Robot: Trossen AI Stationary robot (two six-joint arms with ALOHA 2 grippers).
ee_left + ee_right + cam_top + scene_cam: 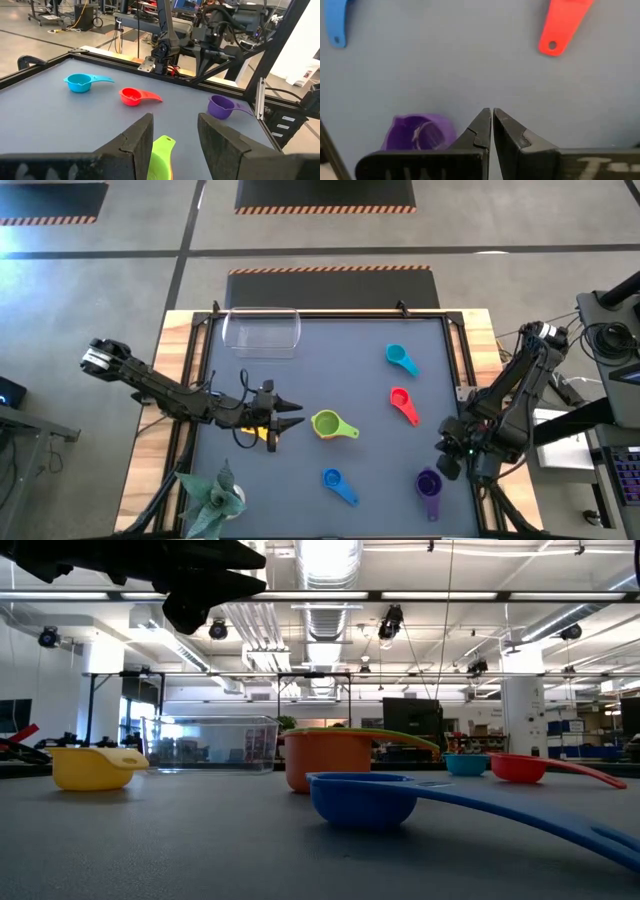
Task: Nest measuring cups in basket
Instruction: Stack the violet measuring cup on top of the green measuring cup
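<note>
Green cup [326, 423] lies on my table [350, 370] just ahead of my left tool [287, 416], fingers spread and empty, arm stretched high, while my right tool [491, 116] moves closed beside purple cup [418, 133].

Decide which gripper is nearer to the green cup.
Left. The open left gripper sits just beside the green cup; the shut right gripper moves far off by the purple cup.

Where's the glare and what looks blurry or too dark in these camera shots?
Low view: ceiling lights blow out bright, the left gripper is a dark silhouette against them, and the near blue cup looks soft. High view: pale glare on the clear basket. Right wrist view: purple cup slightly blurred.
</note>
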